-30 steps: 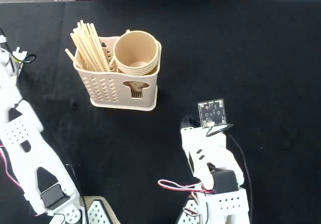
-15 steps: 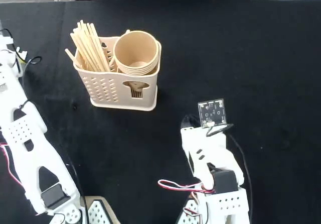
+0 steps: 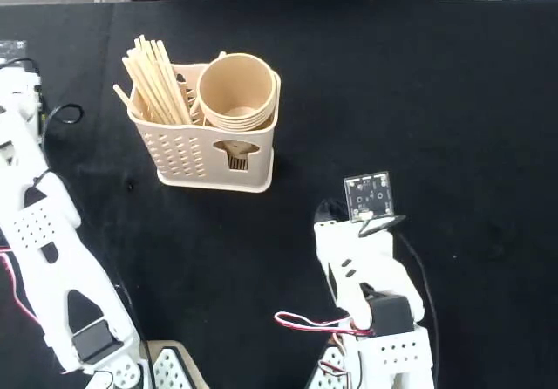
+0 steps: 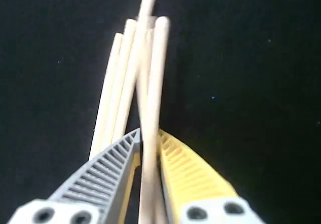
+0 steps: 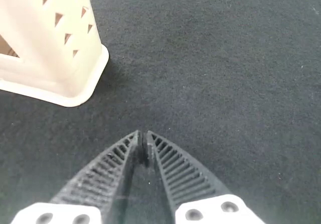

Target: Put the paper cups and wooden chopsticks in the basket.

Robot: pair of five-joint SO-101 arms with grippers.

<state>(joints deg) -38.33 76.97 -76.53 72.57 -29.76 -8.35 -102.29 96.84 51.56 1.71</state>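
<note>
Already standing in the cream perforated plastic basket [image 3: 209,158] is a stack of tan paper cups [image 3: 237,92], mouths up, on the side of the basket nearer the right arm. Beside them in the same basket, a sheaf of pale wooden chopsticks [image 3: 157,79] leans outward, its tips fanning above the rim on the side nearer the left arm. The basket sits upright on the black cloth-covered bench [image 3: 453,101], toward the far-left part of it in the high view.

A second, smaller bunch of loose wooden sticks [image 4: 143,68] is at the left pincer [image 4: 148,139]. Its grey finger [image 4: 108,169] and yellow finger [image 4: 185,169] are clamped on one stick that runs straight between them, and the others splay out past the tips over the dark cloth. Whether this bunch touches the cloth or hangs above it cannot be told.

The right pincer [image 5: 142,139] has its two black ribbed fingers pressed together at the tips with nothing between them. It points at bare black cloth, and a lower corner of the basket [image 5: 55,48] stands well apart from it, off to one side.

In the high view the white left arm [image 3: 39,232] runs along the bench's left edge, while the white right arm [image 3: 366,276] is folded low at the near edge, apart from the basket.
</note>
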